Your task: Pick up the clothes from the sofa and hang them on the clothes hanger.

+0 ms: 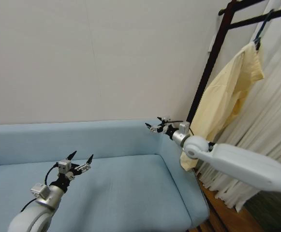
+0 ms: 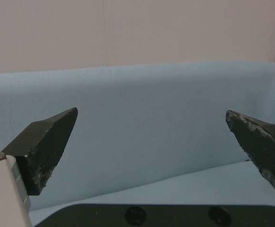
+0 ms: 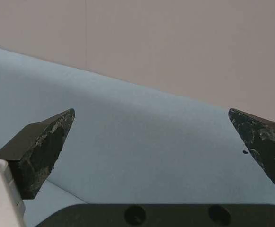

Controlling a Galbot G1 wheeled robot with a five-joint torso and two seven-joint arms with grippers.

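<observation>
Fingers (image 2: 47, 146) of our left gripper (image 1: 82, 155) stand wide apart with nothing between them, and through the gap we see bare blue upholstery. Our right gripper (image 1: 152, 122) is spread just as wide and just as empty, held up by the top of the backrest (image 1: 82, 133) with the pale wall (image 1: 82, 58) behind it. No garment lies on the part of the light blue sofa (image 1: 130, 193) that we can see. The yellow shirt (image 1: 227, 92) hangs from a dark hanger (image 1: 260, 30) hooked over a bar of the dark clothes rack (image 1: 213, 63), beside the white curtain (image 1: 271, 125), so it drapes freely past the sofa's end. We judge the hanging done (both grippers sit apart from the cloth, which fits a release), and the left arm waits low over the seat.
</observation>
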